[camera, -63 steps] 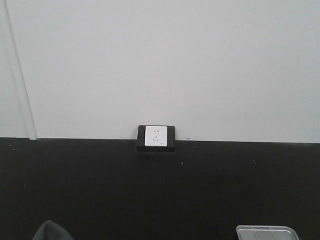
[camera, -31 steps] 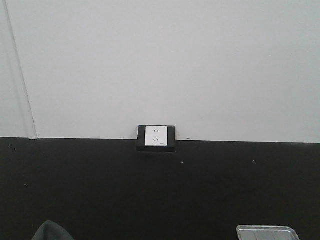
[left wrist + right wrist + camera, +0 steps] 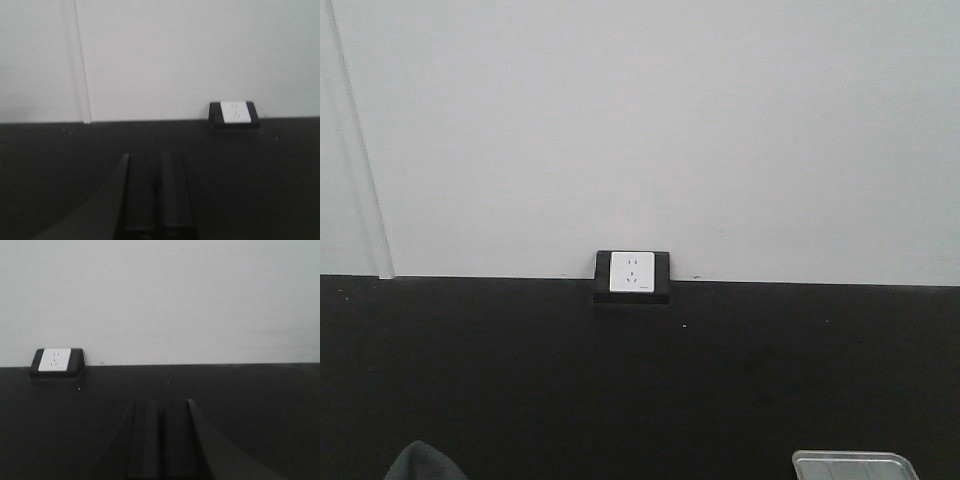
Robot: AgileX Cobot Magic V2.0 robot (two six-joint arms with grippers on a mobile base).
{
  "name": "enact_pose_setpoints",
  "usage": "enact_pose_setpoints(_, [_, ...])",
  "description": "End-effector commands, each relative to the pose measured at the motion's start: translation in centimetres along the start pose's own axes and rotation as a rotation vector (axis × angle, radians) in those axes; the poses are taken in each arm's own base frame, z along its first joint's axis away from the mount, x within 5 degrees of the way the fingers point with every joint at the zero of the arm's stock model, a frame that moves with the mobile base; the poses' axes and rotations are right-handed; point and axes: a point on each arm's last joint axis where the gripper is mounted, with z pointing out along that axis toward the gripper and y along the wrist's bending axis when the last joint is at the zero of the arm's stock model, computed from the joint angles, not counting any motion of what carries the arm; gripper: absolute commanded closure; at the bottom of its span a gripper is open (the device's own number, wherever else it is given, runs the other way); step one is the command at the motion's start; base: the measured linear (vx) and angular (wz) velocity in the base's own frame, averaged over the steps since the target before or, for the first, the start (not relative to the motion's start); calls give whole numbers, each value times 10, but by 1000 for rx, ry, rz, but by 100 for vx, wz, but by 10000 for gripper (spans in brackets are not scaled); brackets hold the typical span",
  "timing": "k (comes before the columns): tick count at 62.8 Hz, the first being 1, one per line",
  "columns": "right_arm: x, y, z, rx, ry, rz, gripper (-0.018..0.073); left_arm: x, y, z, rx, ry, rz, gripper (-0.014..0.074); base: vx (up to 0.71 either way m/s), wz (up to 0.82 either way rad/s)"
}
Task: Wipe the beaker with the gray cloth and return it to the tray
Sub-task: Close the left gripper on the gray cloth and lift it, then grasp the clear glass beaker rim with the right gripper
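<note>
The top of the gray cloth [image 3: 424, 463] shows at the bottom left edge of the front view. The far rim of the metal tray [image 3: 852, 464] shows at the bottom right edge. The beaker is out of view. My left gripper [image 3: 156, 165] is shut and empty, its two dark fingers pressed together above the black table. My right gripper [image 3: 159, 407] is also shut and empty, pointing at the back wall. Neither gripper shows in the front view.
A white wall socket in a black housing [image 3: 632, 274] sits at the table's back edge; it also shows in the left wrist view [image 3: 234, 113] and in the right wrist view [image 3: 56, 361]. A white wall rises behind the black table [image 3: 720, 380].
</note>
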Motion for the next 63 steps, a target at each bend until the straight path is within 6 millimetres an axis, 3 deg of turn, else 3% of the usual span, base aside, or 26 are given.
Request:
enact_pose_setpoints(1, [-15,0,19,2,6,-17,546,-14,-2,25,-3,59,1,366,0,0])
enact_pose_setpoints(13, [-1,1,53,0,154,-21,426,5,-2,77,-11,244,7,125,0,0])
enact_pose_setpoints(23, [5,2,71,-4,193,-22,246,22,-3,123,-4,296,3,13,0,0])
enact_pose_setpoints(37, [5,3,80,-10,168,-22,68,32,-11,188,-1,565,28,9,0,0])
enact_pose_setpoints(52, [5,3,80,-10,168,-26,53,50,-28,263,74,842,75,9,0,0])
enact_pose_setpoints(63, [5,2,80,-10,170,-26,53,78,-29,299,76,940,77,9,0,0])
